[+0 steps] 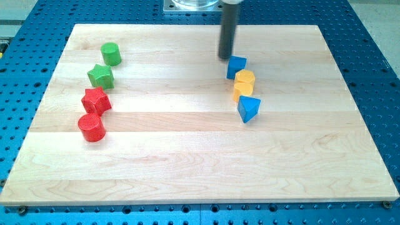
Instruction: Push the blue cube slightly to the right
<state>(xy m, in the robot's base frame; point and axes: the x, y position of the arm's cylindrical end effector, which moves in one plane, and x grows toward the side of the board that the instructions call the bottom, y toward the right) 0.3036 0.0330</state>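
The blue cube [236, 66] sits on the wooden board [187, 156] right of centre near the view's top. My tip [225, 58] is just to the upper left of the cube, very close to or touching its corner. Below the cube, in a line down the view, are two yellow blocks [244, 79] [242, 92] and a blue wedge-shaped block [249, 109]. The upper yellow block touches the blue cube.
At the view's left stand a green cylinder [111, 54], a green star block [100, 76], a red star block [95, 100] and a red cylinder [91, 127]. The board lies on a blue perforated table [375, 75].
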